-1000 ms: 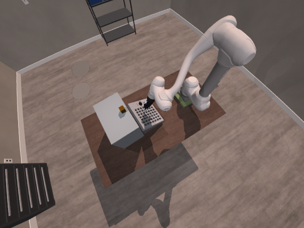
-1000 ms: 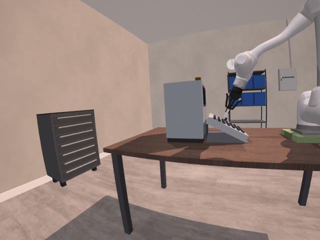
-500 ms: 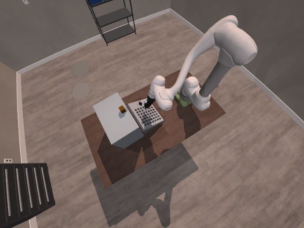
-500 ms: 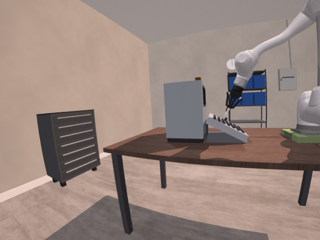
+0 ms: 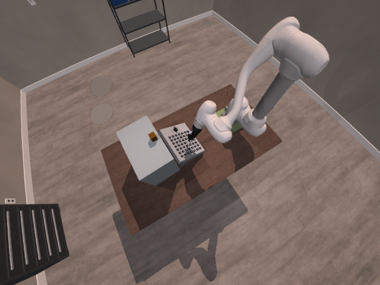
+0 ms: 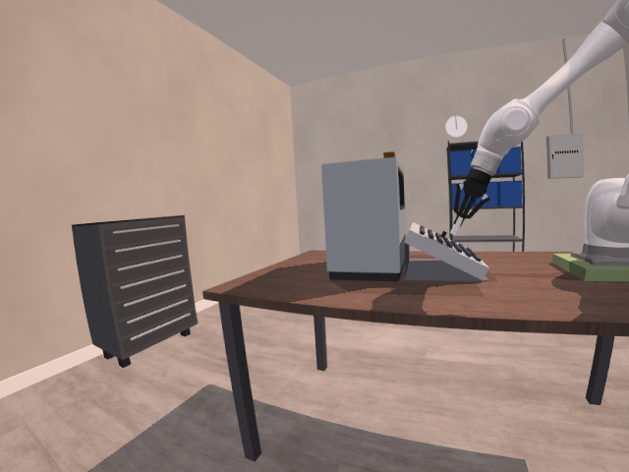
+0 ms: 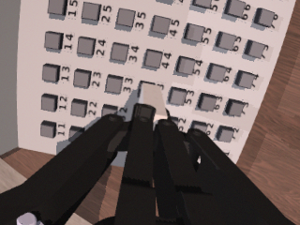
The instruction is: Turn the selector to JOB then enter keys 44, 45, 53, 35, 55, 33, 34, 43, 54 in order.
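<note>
The keypad (image 5: 183, 143) is a sloped light panel with a grid of dark grey keys, fixed to the front of a grey machine box (image 5: 146, 150) on the brown table. It fills the wrist view (image 7: 157, 44), where each key has its number printed beside it and no key is lit. The black selector knob (image 5: 175, 129) sits at the panel's top edge and is out of the wrist view. My gripper (image 7: 148, 97) is shut, and its pale tip is down over the spot of key 43, between key 33 (image 7: 114, 82) and key 53 (image 7: 178, 96). Key 43 itself is hidden under the tip. The side view (image 6: 453, 228) shows the tip at the key tops.
A small orange block (image 5: 152, 136) sits on top of the machine box. My arm's base stands on a green plate (image 6: 589, 266) at the table's right. A dark drawer cabinet (image 6: 136, 284) and a shelf rack (image 6: 485, 195) stand away from the table.
</note>
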You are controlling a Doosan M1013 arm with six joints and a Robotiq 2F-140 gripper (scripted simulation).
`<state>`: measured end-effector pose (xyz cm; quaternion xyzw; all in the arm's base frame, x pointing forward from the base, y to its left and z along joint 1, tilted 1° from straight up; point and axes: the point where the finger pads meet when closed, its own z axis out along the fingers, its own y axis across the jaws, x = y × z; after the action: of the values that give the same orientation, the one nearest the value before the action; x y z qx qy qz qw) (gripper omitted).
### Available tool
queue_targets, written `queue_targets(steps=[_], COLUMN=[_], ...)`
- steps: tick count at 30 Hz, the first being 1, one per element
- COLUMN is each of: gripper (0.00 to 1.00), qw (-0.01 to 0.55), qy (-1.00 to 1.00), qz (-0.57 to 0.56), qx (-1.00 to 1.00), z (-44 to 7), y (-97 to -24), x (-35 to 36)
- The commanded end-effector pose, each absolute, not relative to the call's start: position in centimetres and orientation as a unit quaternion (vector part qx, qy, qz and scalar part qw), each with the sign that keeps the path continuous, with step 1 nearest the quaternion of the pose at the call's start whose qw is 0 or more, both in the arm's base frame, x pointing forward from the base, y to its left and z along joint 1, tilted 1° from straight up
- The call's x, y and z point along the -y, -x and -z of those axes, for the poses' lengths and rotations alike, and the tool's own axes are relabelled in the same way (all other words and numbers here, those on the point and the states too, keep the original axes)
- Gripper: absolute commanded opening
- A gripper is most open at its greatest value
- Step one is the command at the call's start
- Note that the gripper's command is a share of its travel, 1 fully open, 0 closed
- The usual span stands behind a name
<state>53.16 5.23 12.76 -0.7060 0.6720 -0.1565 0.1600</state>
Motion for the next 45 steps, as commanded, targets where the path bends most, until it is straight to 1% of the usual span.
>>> queue_targets(steps=[1, 22, 45], gripper=[0.0, 0.0, 0.0], qw=[0.161, 0.161, 0.161], qy=[0.708, 0.708, 0.708], qz=[0.156, 0.156, 0.156], qx=[-0.67, -0.67, -0.67], z=[-12.8, -10.9, -10.8], y=[-53.1, -54.1, -54.1], x=[-5.6, -5.6, -5.6])
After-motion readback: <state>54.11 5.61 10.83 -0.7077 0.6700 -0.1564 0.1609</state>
